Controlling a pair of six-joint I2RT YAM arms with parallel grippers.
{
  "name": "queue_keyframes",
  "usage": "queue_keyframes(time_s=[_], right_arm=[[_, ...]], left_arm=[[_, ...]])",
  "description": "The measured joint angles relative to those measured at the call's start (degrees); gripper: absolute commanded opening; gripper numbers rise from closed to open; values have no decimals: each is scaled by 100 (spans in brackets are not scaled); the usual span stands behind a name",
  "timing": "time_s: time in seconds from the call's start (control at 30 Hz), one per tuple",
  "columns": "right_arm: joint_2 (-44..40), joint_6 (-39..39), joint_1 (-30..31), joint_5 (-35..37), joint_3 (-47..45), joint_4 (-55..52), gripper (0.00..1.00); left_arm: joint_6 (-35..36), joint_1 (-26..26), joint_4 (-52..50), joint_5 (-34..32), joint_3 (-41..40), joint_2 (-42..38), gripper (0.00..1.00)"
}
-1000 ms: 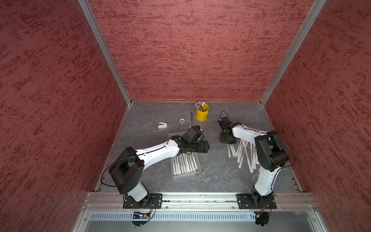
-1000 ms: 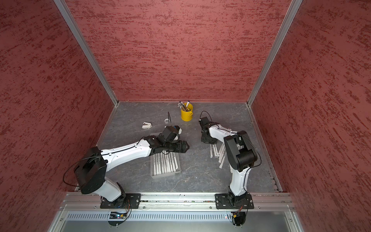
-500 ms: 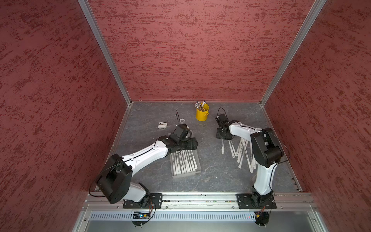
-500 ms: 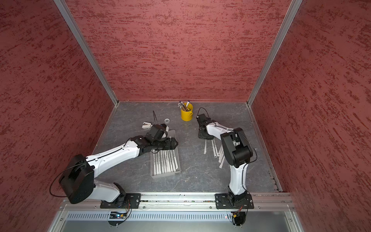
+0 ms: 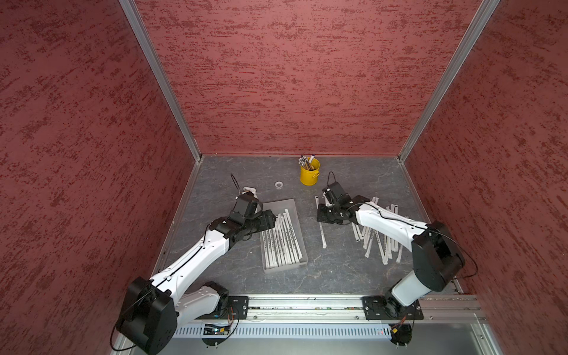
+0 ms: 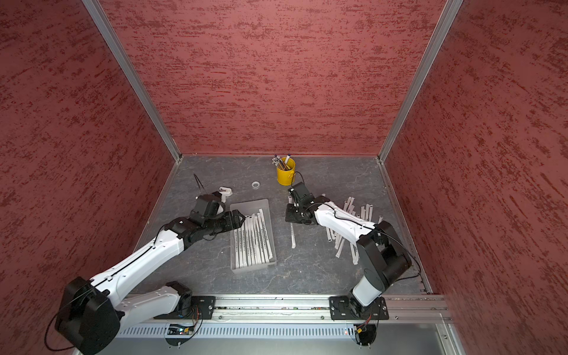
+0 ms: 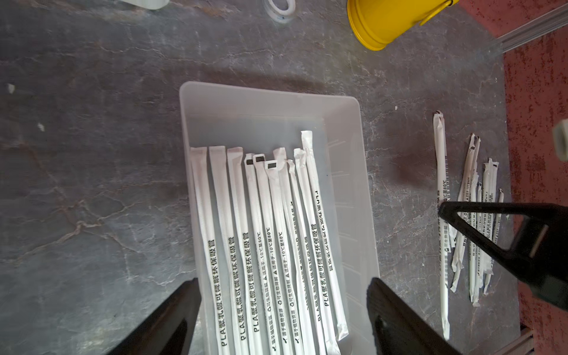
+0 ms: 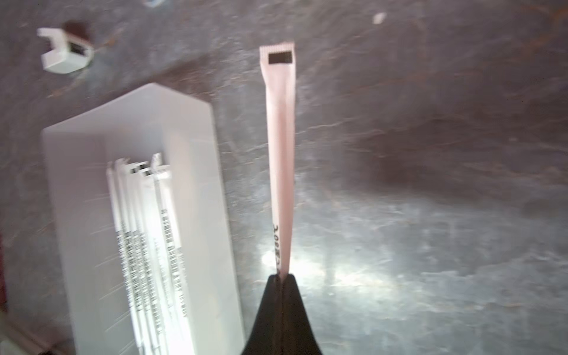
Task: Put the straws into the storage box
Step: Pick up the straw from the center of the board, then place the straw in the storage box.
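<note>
The storage box [image 5: 282, 205] [image 6: 250, 206], a translucent whitish tray, lies mid-table with several white printed straws [image 5: 281, 242] [image 7: 261, 230] side by side in it. My left gripper [image 5: 271, 220] [image 7: 282, 281] hovers open over the box's left part, its fingers [image 7: 175, 316] straddling the box. My right gripper [image 5: 321, 218] [image 8: 281, 276] is shut on one straw [image 8: 279, 153] [image 5: 322, 236] just right of the box [image 8: 138, 123]. More loose straws [image 5: 381, 236] [image 6: 347, 233] lie in a pile under the right arm.
A yellow cup of pens [image 5: 309, 175] stands at the back. A tape ring [image 5: 278, 184] and a small white clip [image 5: 249, 190] lie behind the box. Red walls close in the left, back and right sides.
The right gripper has shut on a straw and carried it left, away from the pile toward the box. The left arm has drawn back to the left across the box.
</note>
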Motion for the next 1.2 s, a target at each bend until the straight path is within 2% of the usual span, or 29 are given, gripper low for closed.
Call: queue_keyframes(time_s=[0.17, 0.3, 0.5, 1.2], right_arm=[[553, 81, 1121, 636, 1226, -199, 2], [1217, 155, 1580, 1209, 1746, -365, 2], [1858, 326, 1617, 1635, 1711, -817, 2], [2262, 597, 1635, 1692, 1576, -964, 9]], left_arm=[[-48, 20, 13, 4, -79, -15, 87], [-85, 20, 24, 22, -170, -15, 87], [-90, 24, 42, 33, -240, -15, 87], [-90, 24, 160, 92, -275, -13, 87]])
